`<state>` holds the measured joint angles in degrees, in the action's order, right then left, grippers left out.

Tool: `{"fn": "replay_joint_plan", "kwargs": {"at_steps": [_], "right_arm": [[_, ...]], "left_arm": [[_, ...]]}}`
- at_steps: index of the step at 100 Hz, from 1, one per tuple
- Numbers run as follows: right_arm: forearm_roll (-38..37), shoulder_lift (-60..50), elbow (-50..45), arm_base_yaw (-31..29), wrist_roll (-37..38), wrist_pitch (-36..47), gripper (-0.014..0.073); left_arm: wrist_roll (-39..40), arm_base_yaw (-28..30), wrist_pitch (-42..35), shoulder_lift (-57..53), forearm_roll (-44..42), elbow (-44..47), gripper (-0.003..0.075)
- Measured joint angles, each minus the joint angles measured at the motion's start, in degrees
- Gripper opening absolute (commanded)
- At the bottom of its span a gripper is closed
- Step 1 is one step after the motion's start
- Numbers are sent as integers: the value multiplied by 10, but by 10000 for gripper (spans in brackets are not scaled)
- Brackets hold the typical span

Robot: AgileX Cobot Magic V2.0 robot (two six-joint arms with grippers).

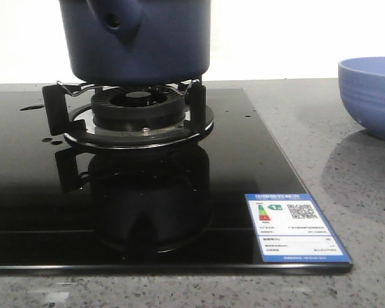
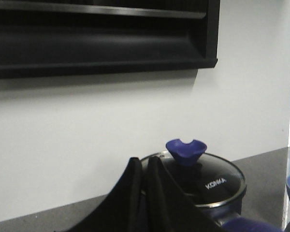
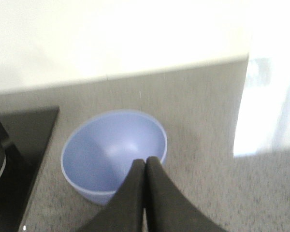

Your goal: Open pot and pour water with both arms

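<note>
Nearby, bowl [image 1: 371, 95] right of pot [image 1: 138, 40]

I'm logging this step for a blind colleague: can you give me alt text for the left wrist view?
A dark pot with its glass lid still on, topped by a blue knob, sits just beyond the left claw, whose two black fingers are pressed together and hold nothing. Behind is a white wall under a black range hood.
</note>
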<state>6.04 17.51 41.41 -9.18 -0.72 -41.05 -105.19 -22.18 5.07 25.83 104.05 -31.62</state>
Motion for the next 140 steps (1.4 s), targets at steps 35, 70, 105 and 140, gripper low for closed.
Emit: {"fn": "replay_joint_plan", "kwargs": {"at_steps": [35, 70, 105, 140], "right_arm": [[0, -147, -99, 1, -18, 38, -62], [0, -147, -99, 1, -20, 67, -62], [1, -147, -99, 1, -20, 68, -62], [1, -147, -99, 1, -20, 68, -62]], "left_arm": [[0, 0, -4, 0, 0, 36, -20], [0, 0, -9, 0, 1, 36, -20], [0, 0, -9, 0, 1, 36, -20], [0, 0, -10, 0, 1, 36, -20]]}}
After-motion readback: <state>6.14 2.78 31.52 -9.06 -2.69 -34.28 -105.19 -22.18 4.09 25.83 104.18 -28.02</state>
